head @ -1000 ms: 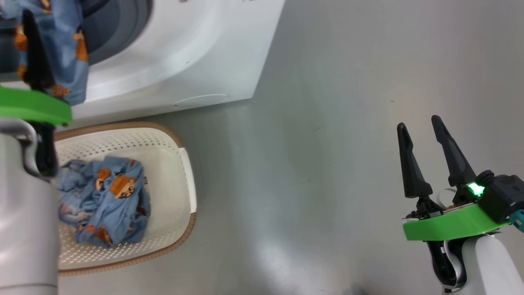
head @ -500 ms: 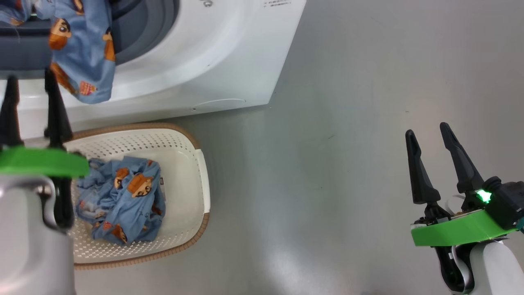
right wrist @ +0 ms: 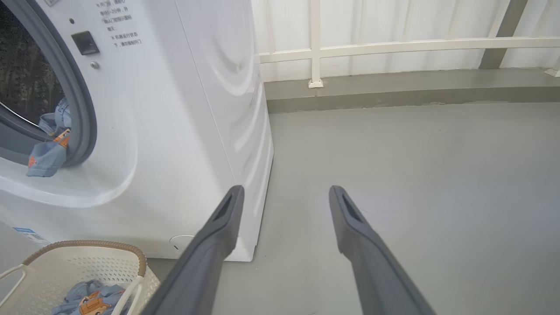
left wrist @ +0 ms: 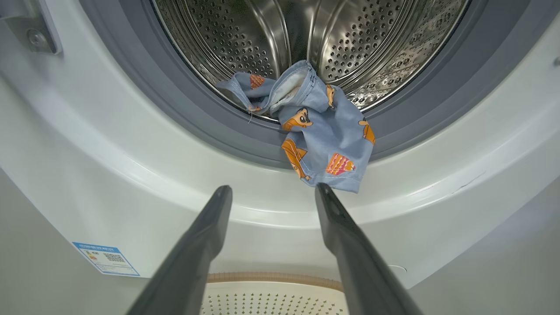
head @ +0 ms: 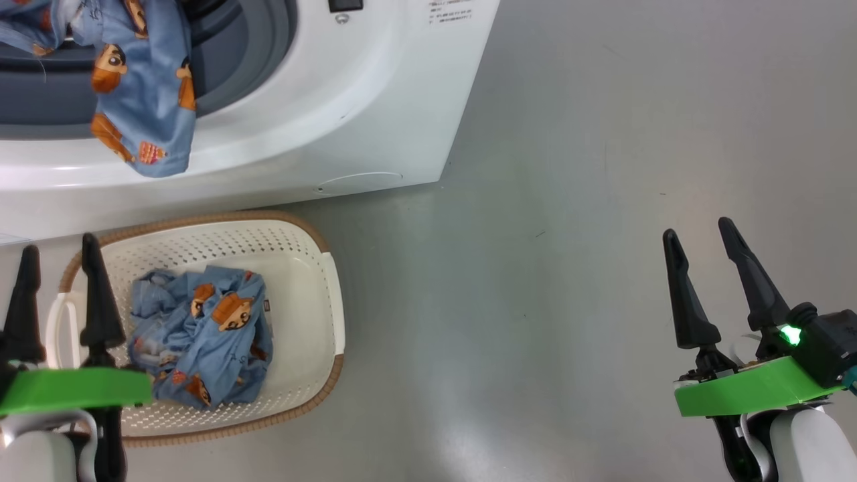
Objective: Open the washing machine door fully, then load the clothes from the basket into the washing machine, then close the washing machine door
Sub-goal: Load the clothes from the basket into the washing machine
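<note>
**1. Step in hand: loading.** The mouth of the big white front-loading washing machine (head: 335,100), at 11 o'clock in the head view, stands uncovered. The door-opening step is therefore judged complete.

**2. Location of the load.**
- One light blue fabric piece printed with orange-brown cartoon figures (left wrist: 323,144) lies partly inside the perforated steel drum (left wrist: 372,43). The rest hangs out over the grey rubber gasket (left wrist: 183,109) at 6 o'clock of the mouth.
- A second bundle of the same printed blue fabric (head: 201,335) lies in the small cream-white perforated plastic basket with a brown woven-look rim (head: 304,268). The basket is at 8 o'clock on the grey floor (head: 569,301), just in front of the machine.

**3. Tool state.**
- The left gripper (head: 59,246) is over the basket's 9 o'clock edge. Its fingers are spread wide and hold nothing.
- The right gripper (head: 697,229) is at 4 o'clock above bare floor, well apart from basket and machine. Its fingers are spread wide and hold nothing.

**4. Next move (judgement).**
- Lower the left gripper onto the bundle and close on a raised fold.
- Lift the bundle clear of the rim and carry it deep into the drum.
- Push the hanging piece fully past the gasket before closing the door. Otherwise the seal may trap it.
</note>
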Controlling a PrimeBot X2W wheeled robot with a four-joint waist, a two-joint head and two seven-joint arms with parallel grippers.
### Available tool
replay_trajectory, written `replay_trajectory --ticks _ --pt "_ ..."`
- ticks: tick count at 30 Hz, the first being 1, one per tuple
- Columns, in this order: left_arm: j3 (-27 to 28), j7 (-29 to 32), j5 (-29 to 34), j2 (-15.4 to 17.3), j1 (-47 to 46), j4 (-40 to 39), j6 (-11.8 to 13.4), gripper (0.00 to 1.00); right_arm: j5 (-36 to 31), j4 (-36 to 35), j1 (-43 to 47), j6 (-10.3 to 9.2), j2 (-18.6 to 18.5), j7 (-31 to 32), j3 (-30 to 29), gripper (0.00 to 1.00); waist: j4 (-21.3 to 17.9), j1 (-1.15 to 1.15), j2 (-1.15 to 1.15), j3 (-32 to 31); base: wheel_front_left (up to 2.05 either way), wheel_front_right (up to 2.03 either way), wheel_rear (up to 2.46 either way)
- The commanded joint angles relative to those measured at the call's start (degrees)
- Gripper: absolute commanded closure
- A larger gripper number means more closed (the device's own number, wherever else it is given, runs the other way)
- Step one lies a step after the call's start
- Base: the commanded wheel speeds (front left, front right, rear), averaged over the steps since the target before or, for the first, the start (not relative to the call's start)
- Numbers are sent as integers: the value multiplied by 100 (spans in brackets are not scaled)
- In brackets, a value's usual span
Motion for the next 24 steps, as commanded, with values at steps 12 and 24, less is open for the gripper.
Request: replay_trajectory --ticks 12,24 --pt "109 -31 110 -7 303 -456 -18 0 34 -112 133 8 -96 -27 161 0 8 0 0 -7 0 0 0" --pt "-584 -31 27 100 -566 368 -18 0 20 -110 -74 8 -53 -27 281 0 -23 0 0 201 0 0 0"
